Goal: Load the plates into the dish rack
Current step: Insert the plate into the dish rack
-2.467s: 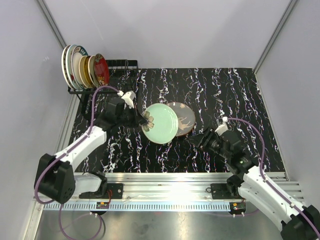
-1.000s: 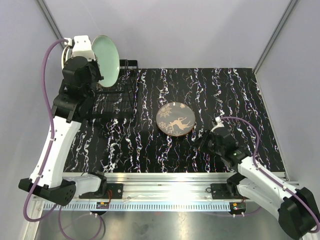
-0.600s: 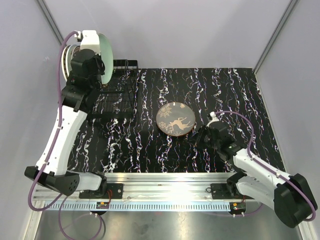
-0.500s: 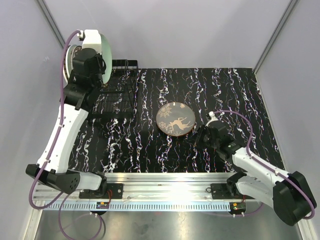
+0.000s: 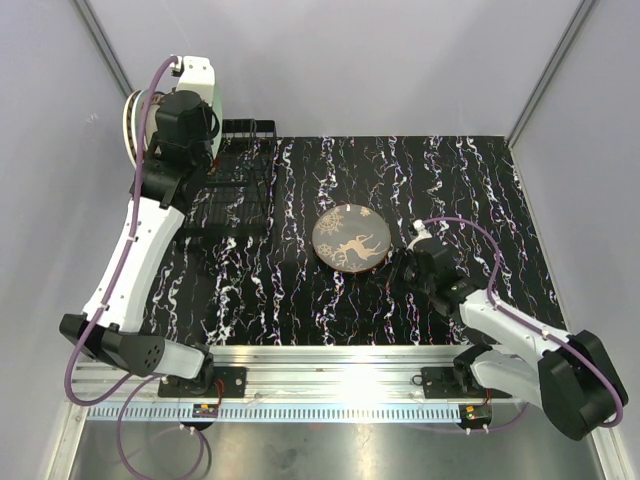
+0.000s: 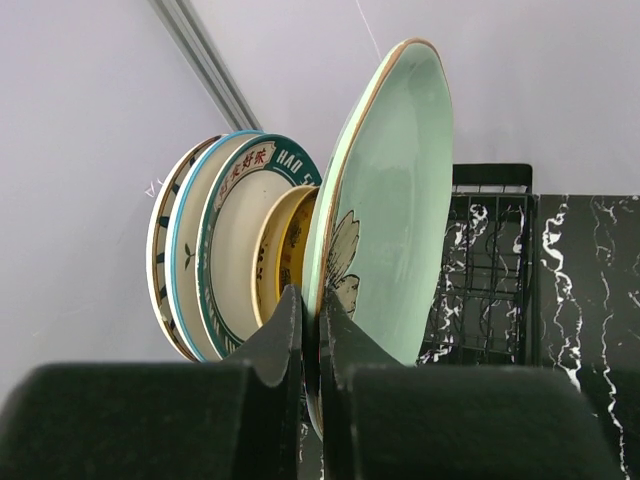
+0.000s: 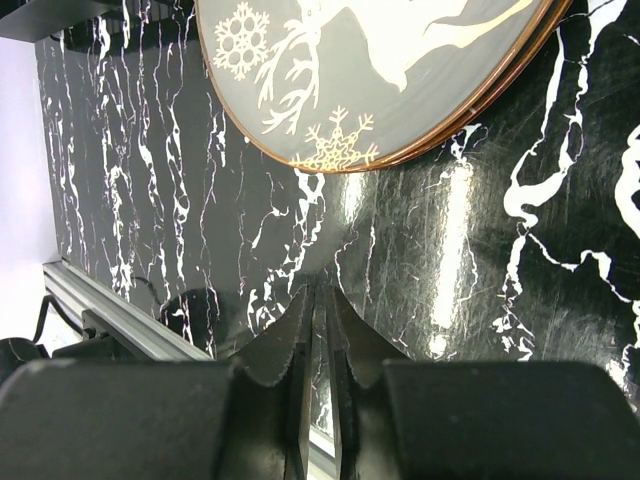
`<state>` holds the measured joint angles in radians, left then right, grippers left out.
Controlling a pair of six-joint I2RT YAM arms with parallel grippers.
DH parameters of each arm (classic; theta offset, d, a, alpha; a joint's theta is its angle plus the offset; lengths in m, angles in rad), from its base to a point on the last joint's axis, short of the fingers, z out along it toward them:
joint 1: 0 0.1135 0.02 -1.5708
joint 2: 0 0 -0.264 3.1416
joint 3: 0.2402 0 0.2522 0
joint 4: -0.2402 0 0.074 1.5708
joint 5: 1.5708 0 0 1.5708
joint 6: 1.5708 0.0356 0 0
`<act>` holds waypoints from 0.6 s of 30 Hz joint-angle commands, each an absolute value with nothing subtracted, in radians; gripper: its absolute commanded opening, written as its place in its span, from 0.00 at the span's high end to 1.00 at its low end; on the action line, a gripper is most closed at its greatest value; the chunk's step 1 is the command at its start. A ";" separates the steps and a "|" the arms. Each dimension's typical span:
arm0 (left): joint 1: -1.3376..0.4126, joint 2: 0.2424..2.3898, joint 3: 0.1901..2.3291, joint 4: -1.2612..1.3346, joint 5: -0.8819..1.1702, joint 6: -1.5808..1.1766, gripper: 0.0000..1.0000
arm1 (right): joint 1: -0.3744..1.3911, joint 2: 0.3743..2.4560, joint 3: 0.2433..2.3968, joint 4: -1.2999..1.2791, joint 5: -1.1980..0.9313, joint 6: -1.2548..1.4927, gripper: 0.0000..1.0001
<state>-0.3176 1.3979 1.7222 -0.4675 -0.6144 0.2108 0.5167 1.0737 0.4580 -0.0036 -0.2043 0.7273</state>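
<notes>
Well past halfway, by the look of it. In the dish rack [image 5: 235,175], at its far-left end: a row of loaded plates [image 6: 225,240] on edge (four or five rims countable in the left wrist view, a teal-rimmed and a yellow one among them). Just above that row, on the side of the rack's free slots: the pale green plate [image 6: 390,210], upright and slightly tilted, and not yet seated between the wires as far as can be told. Well to the right of the rack, flat on the counter [image 5: 450,190]: the brown deer plate [image 5: 350,238], untouched. Leaves two steps, then: lowering the green one into a slot, and fetching the deer one.

As for the left fingers [image 6: 298,315]: clamped on the green plate's lower rim, one on each face, pinching it. As for the right fingers [image 7: 308,310]: all but pressed together, with only a thin slit between and nothing in it. Low over the counter, just short of the deer plate's edge on the side away from the rack, not touching it. Looks too narrow to take that rim without spreading first.
</notes>
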 commanded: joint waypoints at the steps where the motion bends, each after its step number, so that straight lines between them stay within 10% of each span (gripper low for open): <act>1: -0.310 1.390 1.783 -0.272 -0.630 0.242 1.00 | 0.506 1.094 0.499 0.055 -0.222 0.701 0.85; 18: -0.298 1.433 1.721 -0.232 -0.657 0.284 1.00 | 0.465 1.170 0.495 0.107 -0.282 0.692 0.85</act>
